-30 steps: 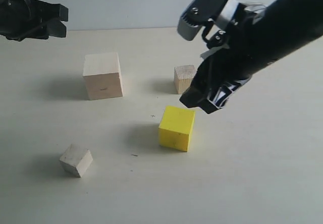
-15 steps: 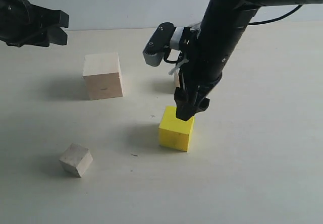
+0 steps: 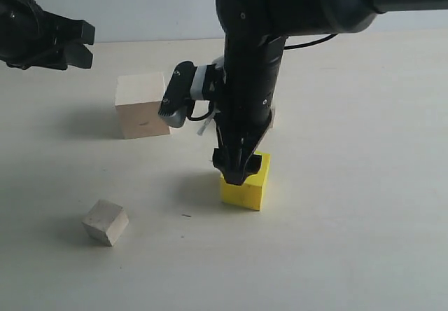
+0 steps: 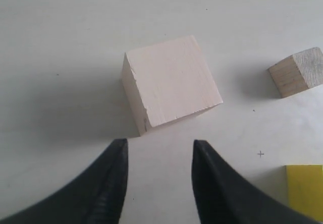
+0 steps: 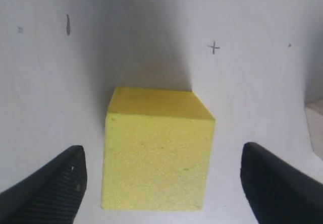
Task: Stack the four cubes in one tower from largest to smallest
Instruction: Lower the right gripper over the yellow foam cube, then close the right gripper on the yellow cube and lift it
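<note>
Barely begun, judging by the layout: no stacking done, all 4 cubes sitting singly on the worktop. Down over the yellow cube w/ the R hand: spread wide, one jaw each side of it, a clear gap on both sides in the wrist view, so no grip yet. Hovering off to the side w/ the L hand: part-open, empty. Just ahead of its tips, not touching: the large pale cube, i.e. the base of the tower. Further out from the L hand, off to one side: the tan cube, mostly hidden behind the R arm in the ext. view. Well apart from both hands: the smallest whitish cube. Left to do, prob.: close on yellow, lift, set on the pale cube, then add tan, then whitish on top. So 0 of 3 placements done.
</note>
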Robot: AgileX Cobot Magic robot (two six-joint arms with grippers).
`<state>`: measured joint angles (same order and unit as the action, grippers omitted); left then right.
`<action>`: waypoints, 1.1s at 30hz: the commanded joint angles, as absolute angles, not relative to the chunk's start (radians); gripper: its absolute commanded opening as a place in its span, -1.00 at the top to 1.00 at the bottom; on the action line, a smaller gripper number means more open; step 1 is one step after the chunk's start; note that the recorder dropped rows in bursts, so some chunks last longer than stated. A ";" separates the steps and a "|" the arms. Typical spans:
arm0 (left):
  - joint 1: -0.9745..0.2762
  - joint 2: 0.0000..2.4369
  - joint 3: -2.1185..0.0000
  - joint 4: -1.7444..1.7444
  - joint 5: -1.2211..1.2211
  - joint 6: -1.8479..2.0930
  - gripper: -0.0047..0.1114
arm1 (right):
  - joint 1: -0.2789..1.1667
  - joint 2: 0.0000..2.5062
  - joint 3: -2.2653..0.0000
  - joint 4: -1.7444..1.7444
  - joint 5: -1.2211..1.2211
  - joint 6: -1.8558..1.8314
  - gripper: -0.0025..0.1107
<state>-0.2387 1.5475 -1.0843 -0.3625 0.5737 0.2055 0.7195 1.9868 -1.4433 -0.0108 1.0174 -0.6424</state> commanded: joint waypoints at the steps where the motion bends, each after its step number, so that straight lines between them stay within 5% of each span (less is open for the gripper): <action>1: -0.238 1.547 -1.094 -0.350 0.577 0.209 0.20 | 0.722 1.987 -1.454 -0.035 1.010 -0.602 -0.49; 33: -0.238 1.547 -1.094 -0.325 0.587 0.209 0.20 | 0.722 2.061 -1.452 -0.026 0.980 -0.559 -0.48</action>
<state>-0.2387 1.5475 -1.0843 -0.3325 0.5834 0.2076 0.7195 2.0453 -1.4472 -0.0245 0.9745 -0.5740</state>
